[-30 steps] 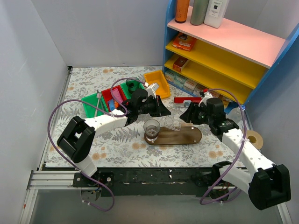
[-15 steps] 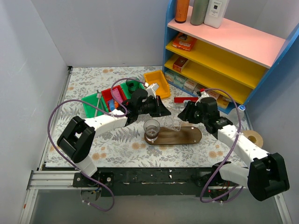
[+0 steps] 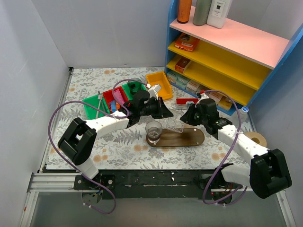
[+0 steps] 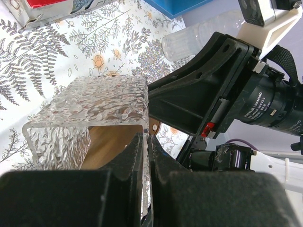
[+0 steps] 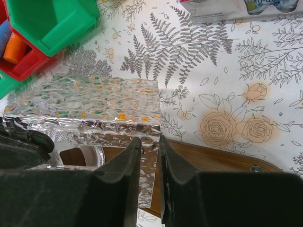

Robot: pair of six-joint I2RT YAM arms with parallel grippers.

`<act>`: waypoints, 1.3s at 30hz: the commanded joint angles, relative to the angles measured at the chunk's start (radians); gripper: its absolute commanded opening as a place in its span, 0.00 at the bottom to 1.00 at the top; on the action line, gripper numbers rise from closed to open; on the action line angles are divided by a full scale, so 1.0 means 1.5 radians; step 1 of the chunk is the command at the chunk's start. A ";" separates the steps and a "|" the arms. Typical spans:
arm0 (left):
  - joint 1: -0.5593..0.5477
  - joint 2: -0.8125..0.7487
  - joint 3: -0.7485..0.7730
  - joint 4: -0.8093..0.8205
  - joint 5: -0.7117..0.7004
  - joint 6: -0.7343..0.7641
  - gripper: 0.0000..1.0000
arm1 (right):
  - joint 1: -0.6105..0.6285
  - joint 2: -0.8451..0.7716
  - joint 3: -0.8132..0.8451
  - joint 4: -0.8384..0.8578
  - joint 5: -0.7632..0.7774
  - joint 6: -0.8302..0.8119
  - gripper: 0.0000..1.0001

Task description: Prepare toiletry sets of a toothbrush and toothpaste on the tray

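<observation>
At the far left sits a green plastic bin (image 3: 93,106), with a red plastic bin (image 3: 112,99) just beside it. The toothpaste (image 3: 117,96) lies in the red one, and a flat pink squeeze tube is clear enough to pick out there, beside a blue one with an orange cap. It looks light, soft and slick. A squeeze at mid-body would probably dent it or let it slide, so the stiffer crimped end or the neck near the cap seems the safer place to grip.

The left gripper (image 4: 146,142) has its fingers pressed together on one thin wall of a clear, ripple-textured rectangular holder (image 4: 94,109). A small round clear glass cup (image 3: 154,128) stands on the left end of the tray (image 3: 191,138), a flat oval dark-brown wooden board, and the holder is over the middle of that board. The holder looks rigid, bumpy and possibly brittle, so pinching a wall edge as both arms do seems reasonable.

The right gripper (image 5: 149,146) has its fingers close on either side of the holder's opposite wall, apparently pinching it. No toothbrush or tube is on the tray yet.
</observation>
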 commanded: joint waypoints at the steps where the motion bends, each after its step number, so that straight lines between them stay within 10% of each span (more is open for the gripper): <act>1: 0.000 -0.014 0.000 0.021 0.018 0.010 0.00 | 0.003 0.005 0.034 0.021 0.017 0.003 0.18; 8: 0.000 -0.019 0.013 0.001 0.016 0.033 0.02 | 0.003 -0.012 0.068 -0.018 0.045 -0.008 0.01; 23: 0.001 -0.077 0.028 -0.032 -0.018 0.136 0.95 | 0.001 -0.073 0.156 -0.170 0.116 -0.058 0.01; 39: 0.001 -0.259 -0.003 -0.071 -0.312 0.330 0.98 | 0.000 -0.084 0.220 -0.360 0.095 -0.072 0.01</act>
